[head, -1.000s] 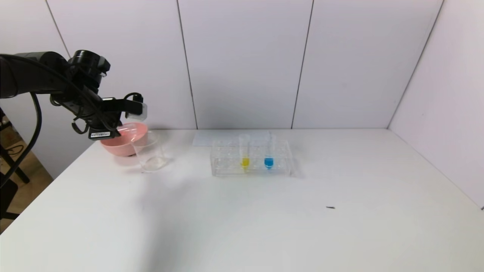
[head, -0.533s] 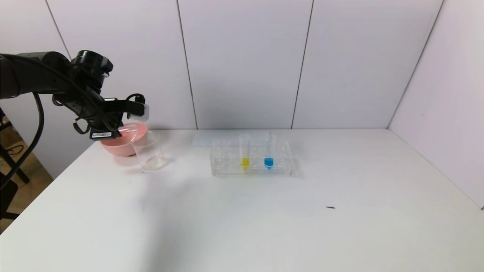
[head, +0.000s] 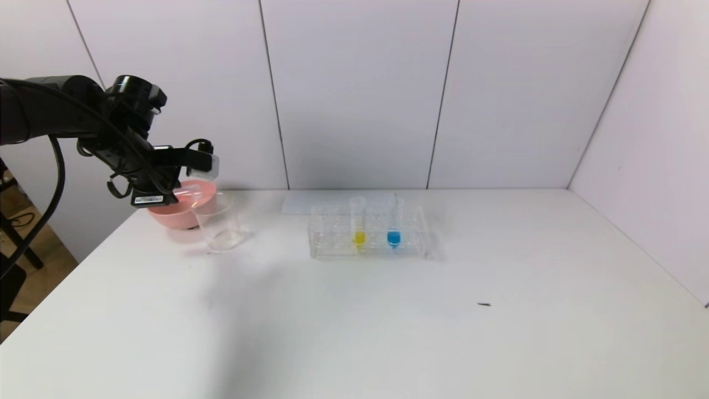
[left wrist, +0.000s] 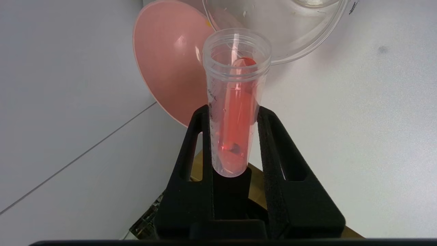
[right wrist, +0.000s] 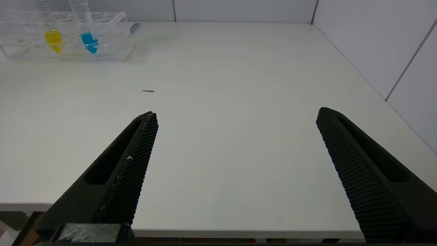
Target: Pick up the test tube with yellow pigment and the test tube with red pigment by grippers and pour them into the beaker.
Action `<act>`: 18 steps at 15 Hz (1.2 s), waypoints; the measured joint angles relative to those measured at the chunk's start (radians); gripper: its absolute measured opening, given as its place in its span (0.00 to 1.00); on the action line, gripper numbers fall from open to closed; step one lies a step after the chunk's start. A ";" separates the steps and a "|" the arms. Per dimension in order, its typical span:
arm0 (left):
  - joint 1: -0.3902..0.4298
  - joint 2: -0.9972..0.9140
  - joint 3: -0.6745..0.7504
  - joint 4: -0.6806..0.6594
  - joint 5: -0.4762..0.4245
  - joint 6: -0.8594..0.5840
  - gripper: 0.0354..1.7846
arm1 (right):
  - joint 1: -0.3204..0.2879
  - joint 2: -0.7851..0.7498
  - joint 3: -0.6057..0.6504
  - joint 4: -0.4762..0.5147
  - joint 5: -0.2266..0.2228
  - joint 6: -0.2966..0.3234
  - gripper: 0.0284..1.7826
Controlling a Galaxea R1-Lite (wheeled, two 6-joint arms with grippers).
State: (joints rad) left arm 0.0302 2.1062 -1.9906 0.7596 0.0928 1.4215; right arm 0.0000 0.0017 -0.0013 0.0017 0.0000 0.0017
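Left hand (left wrist: 234,111) tips red tube (left wrist: 235,102) toward beaker (head: 220,224) mouth.

Bystanders on our white table (head: 388,332)

We see a pink bowl (head: 169,213) at the far left, a clear tube rack (head: 368,244) near the middle holding a blue-liquid tube (head: 394,235), a pale flat sheet (head: 310,202) behind the rack by the wall, and a small dark speck (head: 484,304) lying alone, well apart toward the right.
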 joint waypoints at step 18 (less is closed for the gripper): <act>-0.016 -0.003 0.000 0.005 0.071 0.053 0.23 | 0.000 0.000 0.000 0.000 0.000 0.000 0.95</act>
State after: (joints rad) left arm 0.0147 2.1028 -1.9911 0.7649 0.1634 1.4749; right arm 0.0000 0.0017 -0.0017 0.0017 0.0000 0.0017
